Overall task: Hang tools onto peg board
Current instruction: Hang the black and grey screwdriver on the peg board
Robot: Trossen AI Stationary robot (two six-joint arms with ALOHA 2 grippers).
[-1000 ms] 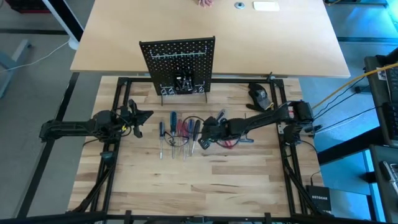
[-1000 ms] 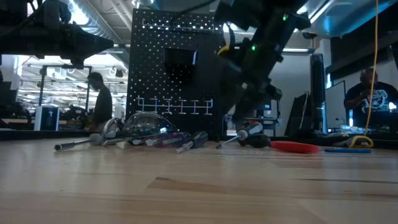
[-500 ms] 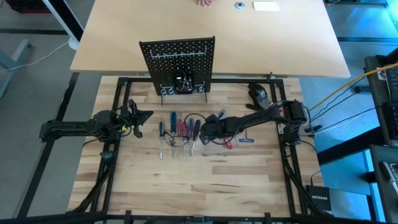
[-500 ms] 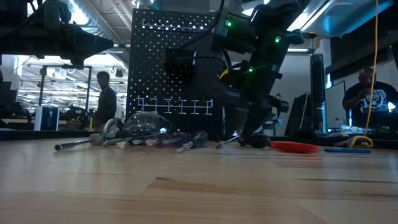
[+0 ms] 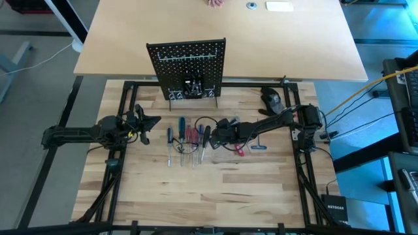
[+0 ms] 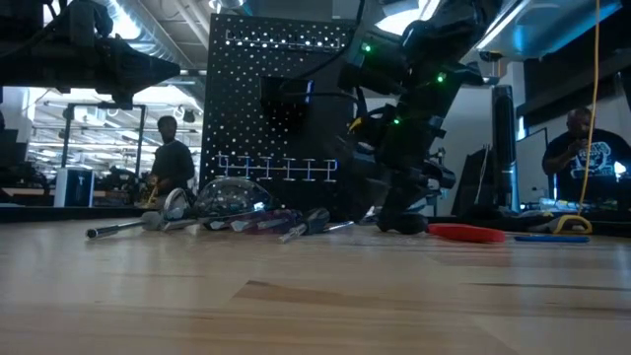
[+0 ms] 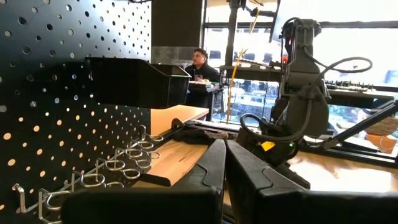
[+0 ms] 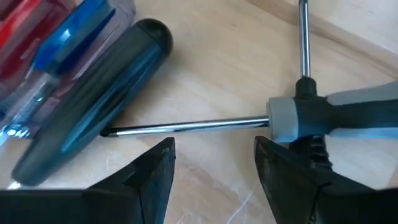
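My right gripper (image 8: 211, 168) sat low over the row of loose screwdrivers (image 5: 186, 138) in front of the black perforated metal peg board (image 5: 188, 62), fingers spread, a thin silver shaft (image 8: 186, 127) lying crosswise from one finger's side to the other's. Risk: closing could nudge the neighbouring black handle (image 8: 93, 102). The board's small black bin (image 7: 134, 81) hid its contents. My left gripper (image 7: 224, 163), pressed together, waited left of the board.

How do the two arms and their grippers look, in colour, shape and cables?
Both arms are dark, slim and jointed. The left gripper has two flat black fingers with notched inner edges. The right gripper has two dark tapered fingers. The right arm shows small green lights and looping black cables. A yellow mark sits near the left arm's wrist.
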